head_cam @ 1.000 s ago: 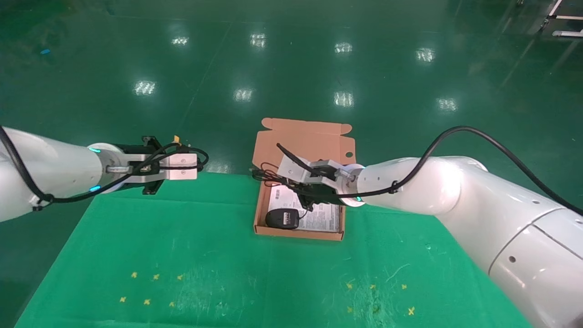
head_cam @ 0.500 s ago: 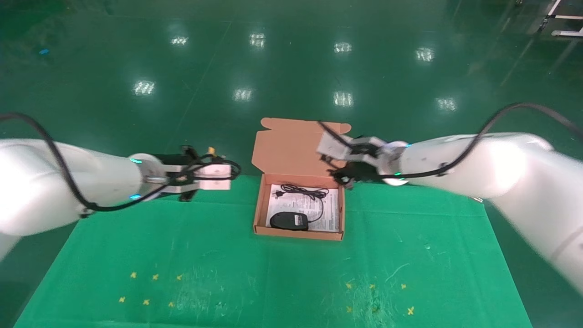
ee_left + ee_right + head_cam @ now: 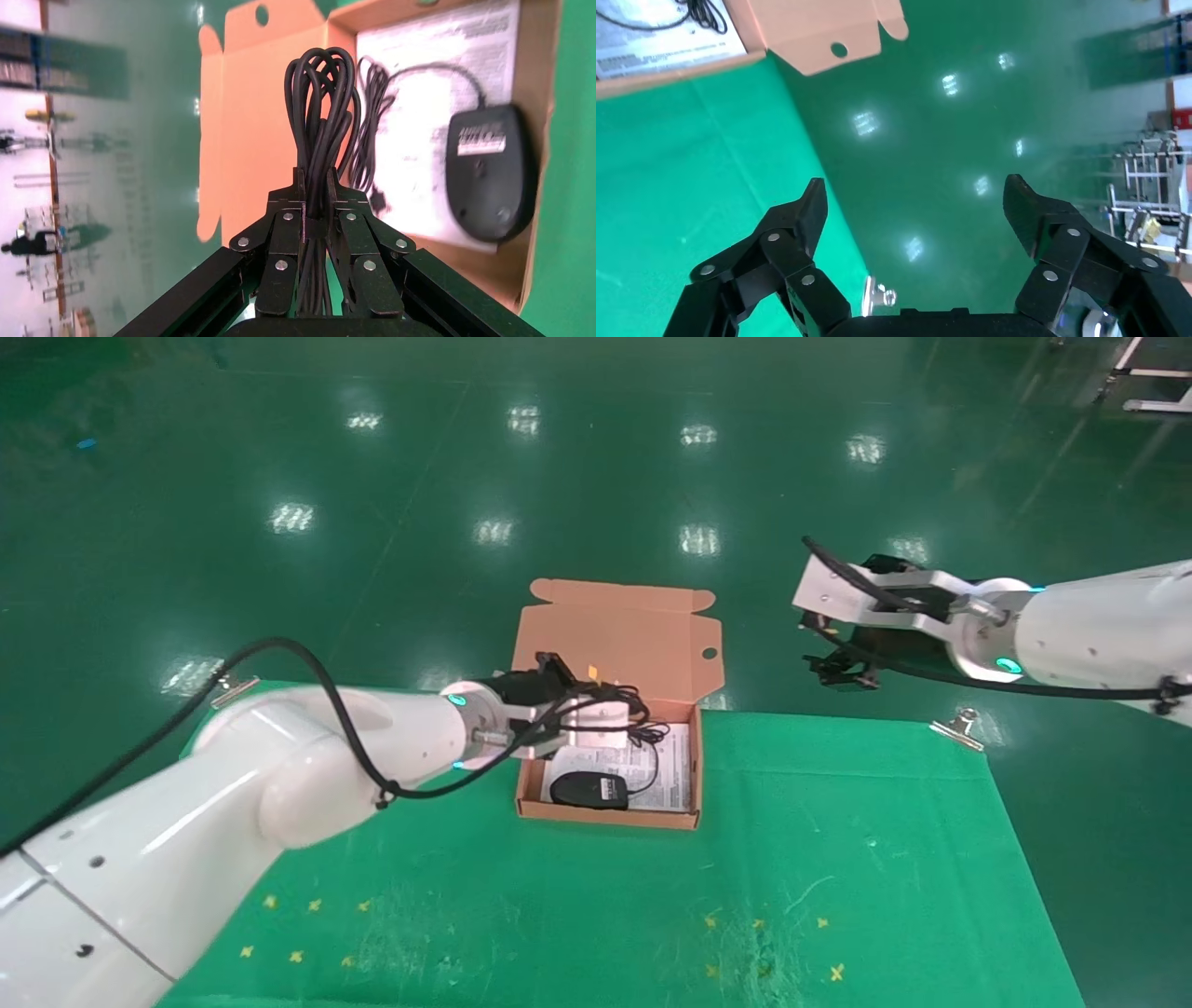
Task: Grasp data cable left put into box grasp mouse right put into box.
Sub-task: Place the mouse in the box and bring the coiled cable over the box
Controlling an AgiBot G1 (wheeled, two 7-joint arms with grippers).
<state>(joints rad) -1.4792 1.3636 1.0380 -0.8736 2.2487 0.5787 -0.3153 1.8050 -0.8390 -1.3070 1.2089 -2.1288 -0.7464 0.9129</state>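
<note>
Black loops of the data cable stand out from my left gripper, which is clenched on the bundle at about its middle. The bundle is long and narrow. Its long axis runs straight out along the line of my fingers, and the looped end points right, across the box. The other end goes back between the fingers and I cannot see how it finishes. In the head view my left gripper hangs over the far left part of the box, with the data cable above the white leaflet; I cannot tell if the cable touches the paper.

The mouse lies inside the box in the near left corner, with its underside and white label facing up. Its long axis goes about across the box, along the near wall. Its thin cord curves from it toward the far wall and ends there in small coils.

My right gripper is well apart from the box, to the right, above the green floor just beyond the far edge of the green cloth. Its fingers are spread wide and hold nothing. A metal clip sits on the far right corner of the cloth.
</note>
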